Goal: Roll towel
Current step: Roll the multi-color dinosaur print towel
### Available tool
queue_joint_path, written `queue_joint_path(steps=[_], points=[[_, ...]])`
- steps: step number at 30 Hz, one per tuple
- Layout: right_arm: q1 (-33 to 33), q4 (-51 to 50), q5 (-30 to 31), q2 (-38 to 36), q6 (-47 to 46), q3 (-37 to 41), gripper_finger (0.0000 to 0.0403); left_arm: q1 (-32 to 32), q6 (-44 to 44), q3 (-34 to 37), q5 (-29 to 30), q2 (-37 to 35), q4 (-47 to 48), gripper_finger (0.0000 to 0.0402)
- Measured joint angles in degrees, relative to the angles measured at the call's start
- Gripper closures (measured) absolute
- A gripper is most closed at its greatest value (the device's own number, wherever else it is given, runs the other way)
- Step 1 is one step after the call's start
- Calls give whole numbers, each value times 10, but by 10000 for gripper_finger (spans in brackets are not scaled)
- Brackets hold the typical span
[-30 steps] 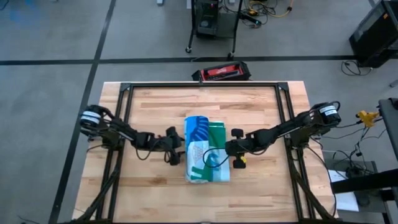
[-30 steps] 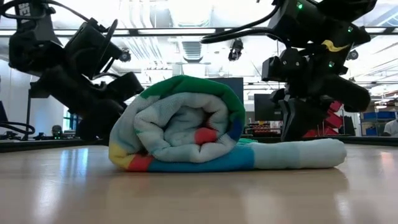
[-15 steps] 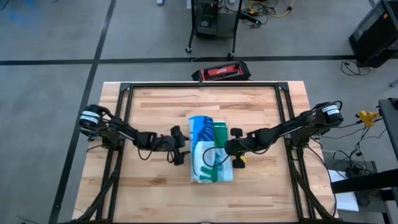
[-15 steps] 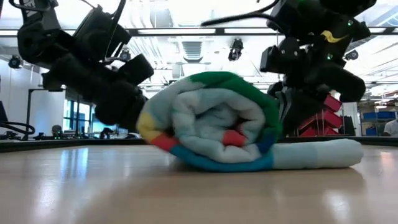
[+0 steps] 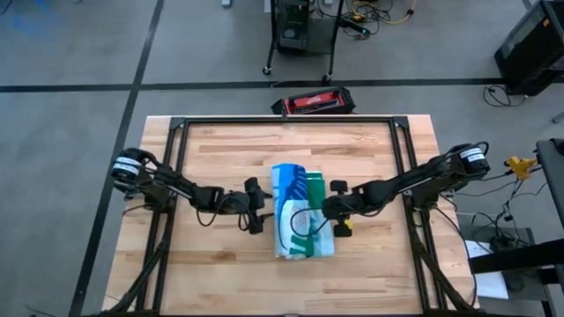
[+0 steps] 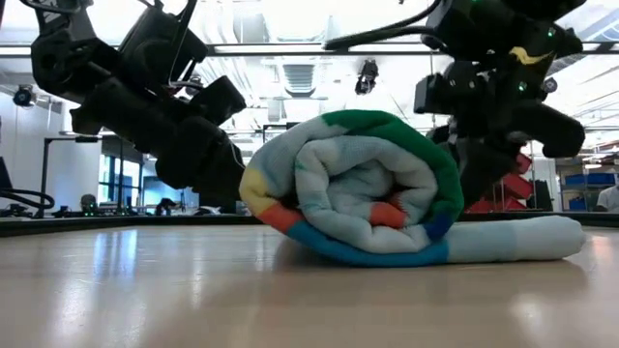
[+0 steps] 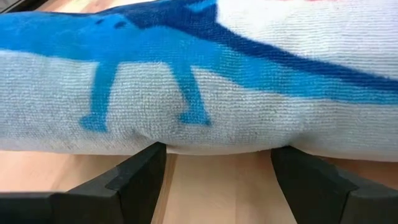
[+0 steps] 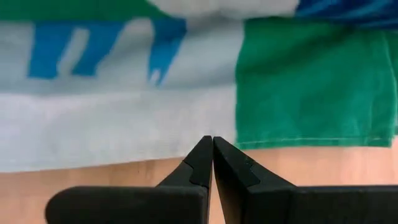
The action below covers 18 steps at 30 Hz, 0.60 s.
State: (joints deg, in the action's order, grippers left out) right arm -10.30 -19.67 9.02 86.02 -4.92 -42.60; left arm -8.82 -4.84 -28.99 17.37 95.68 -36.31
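We are nudging the towel (image 5: 300, 211) roll rightward at mid-bench with the left pincer (image 5: 256, 206) spread wide — a short flat tail remaining — the right pincer (image 8: 212, 163) waiting clenched, empty.

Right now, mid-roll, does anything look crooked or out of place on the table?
Nothing is spilled or damaged. The towel is mostly rolled, and a flat tail still lies unrolled on the table toward the right gripper, whose fingers are shut. The left gripper sits open against the roll's other side.
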Motion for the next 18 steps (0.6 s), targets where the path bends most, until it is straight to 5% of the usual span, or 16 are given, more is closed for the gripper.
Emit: queue_joint_path(steps=[18], points=[[5,100,-24,87,5,-3,403,0,17,-20,1,16,-53,128]])
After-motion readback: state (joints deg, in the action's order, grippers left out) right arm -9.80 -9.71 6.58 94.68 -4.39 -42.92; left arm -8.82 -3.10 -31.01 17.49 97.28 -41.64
